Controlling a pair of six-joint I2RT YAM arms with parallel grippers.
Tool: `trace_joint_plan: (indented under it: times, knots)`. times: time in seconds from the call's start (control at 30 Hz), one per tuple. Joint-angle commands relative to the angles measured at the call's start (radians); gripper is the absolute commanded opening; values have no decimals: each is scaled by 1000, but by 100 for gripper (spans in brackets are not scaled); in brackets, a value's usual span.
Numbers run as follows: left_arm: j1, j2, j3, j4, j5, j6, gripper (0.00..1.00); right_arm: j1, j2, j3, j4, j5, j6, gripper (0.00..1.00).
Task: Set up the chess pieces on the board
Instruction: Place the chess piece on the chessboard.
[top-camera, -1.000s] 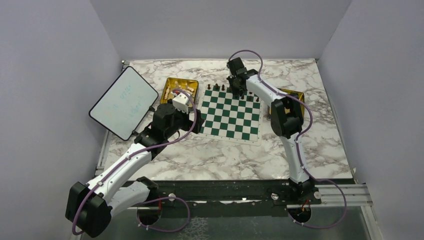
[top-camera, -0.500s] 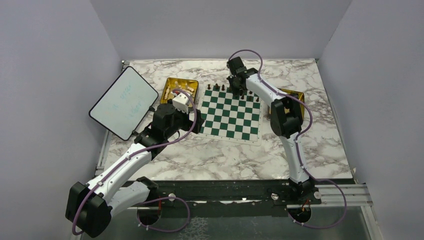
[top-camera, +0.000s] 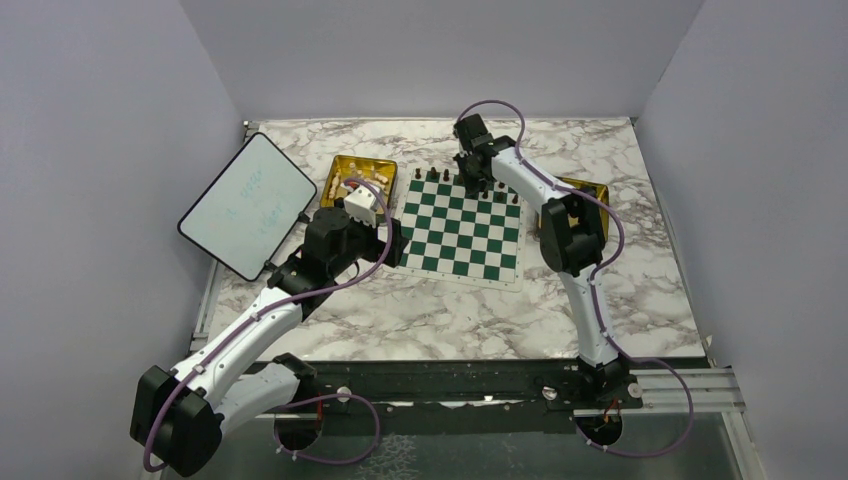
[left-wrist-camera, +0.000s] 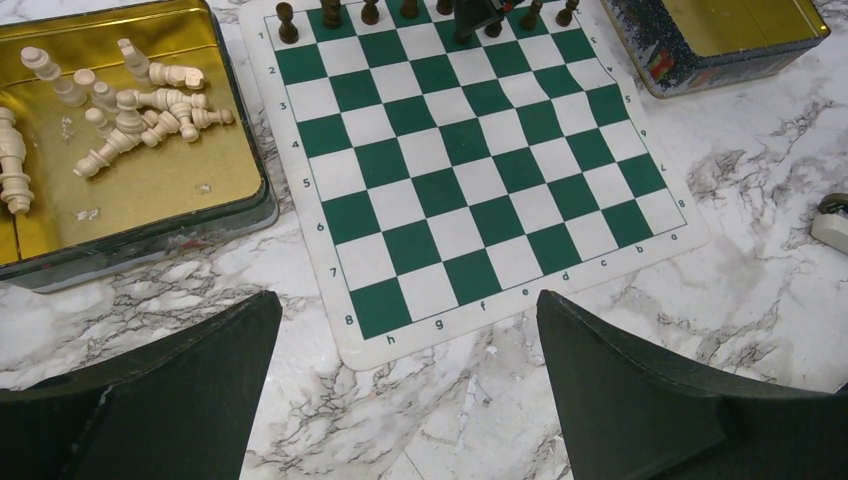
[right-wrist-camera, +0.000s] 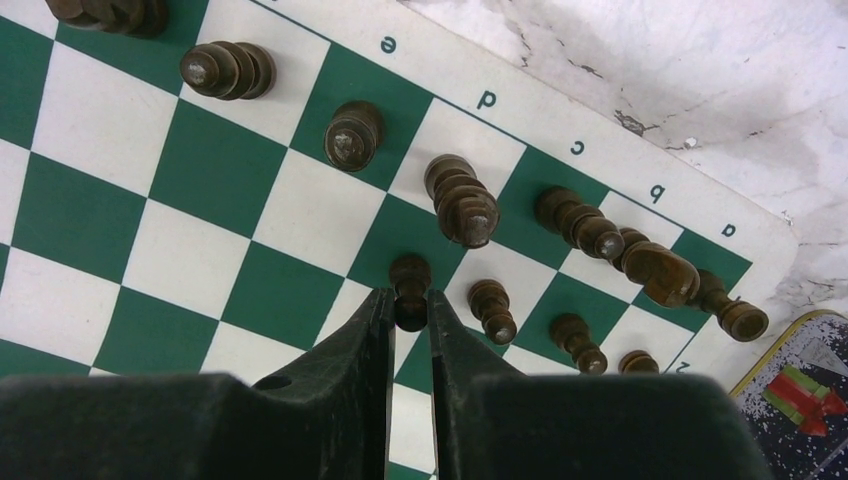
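setting the dark pawn (right-wrist-camera: 410, 272) squarely on its square looks like the step in hand, and it wants a gentle touch. reading the far edge of the board (left-wrist-camera: 470, 170) from left to right, the other dark pieces (right-wrist-camera: 465, 205) stand close together in two rows. a taller one stands just beyond the pawn and another pawn just to its right. the base should sit flat and centred before the jaws part. they should part only a little, then lift straight up, since a sideways drift would likely tip a neighbour. the fingers hide the pawn's base, so i cannot tell whether it touches the board yet.

on the left, the cream pieces (left-wrist-camera: 130, 115) lie jumbled in the left tray (left-wrist-camera: 150, 190), just beside the board. none of them is on a square, so most of the task seems to remain. the left tool (left-wrist-camera: 402, 305) hangs over the table (left-wrist-camera: 760, 170) at the board's near edge. its jaws are spread wide, holding nothing and touching nothing.

the right tool (right-wrist-camera: 408, 300) is over the far rows, its jaws drawn nearly together and pinching the pawn by its upper part. its fingers (right-wrist-camera: 370, 330) point down at the second row. further right, the right tray (left-wrist-camera: 740, 20) sits just off the board's corner.
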Motion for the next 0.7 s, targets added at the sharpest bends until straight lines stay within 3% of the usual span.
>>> trace_joint_plan:
  times: [0.0,0.4,0.67]
  knots:
    - [-4,-20,6,18,-14,0,99,10,41,42,-15,-7,8,21]
    - [-4,-13,6,19,-12,1,99,9,45,58,-13,2,7,30]
    - [-4,-7,6,21,-11,4,99,9,-4,63,-22,9,12,41]
